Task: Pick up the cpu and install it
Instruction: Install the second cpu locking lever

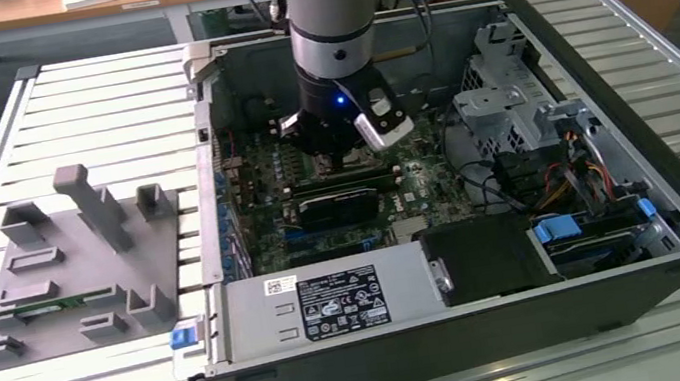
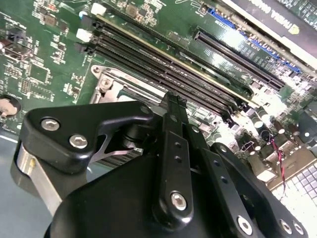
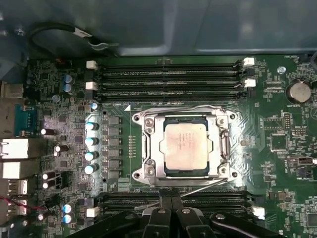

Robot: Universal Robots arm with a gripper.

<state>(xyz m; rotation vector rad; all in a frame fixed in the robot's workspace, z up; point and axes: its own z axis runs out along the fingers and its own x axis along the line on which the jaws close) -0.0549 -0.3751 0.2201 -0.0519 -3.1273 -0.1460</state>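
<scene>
The cpu (image 3: 185, 147), a small silvery square chip, lies flat in the metal-framed socket (image 3: 148, 148) on the green motherboard (image 3: 292, 163) in the first wrist view. My gripper (image 3: 171, 204) hangs above the board just beside the socket, with its black fingertips pressed together and nothing between them. In the second wrist view the joined fingers (image 2: 174, 114) point down at the socket frame (image 2: 116, 82). The exterior view shows the gripper (image 1: 337, 157) low inside the open computer case (image 1: 499, 349), over the middle of the board.
Empty memory slots (image 3: 171, 79) run along the socket. A black card (image 1: 342, 200) lies close to the gripper, and a drive cage (image 1: 510, 109) stands at the exterior view's right. The power supply (image 1: 330, 303) fills the near side. A grey fixture (image 1: 68, 261) sits outside the case.
</scene>
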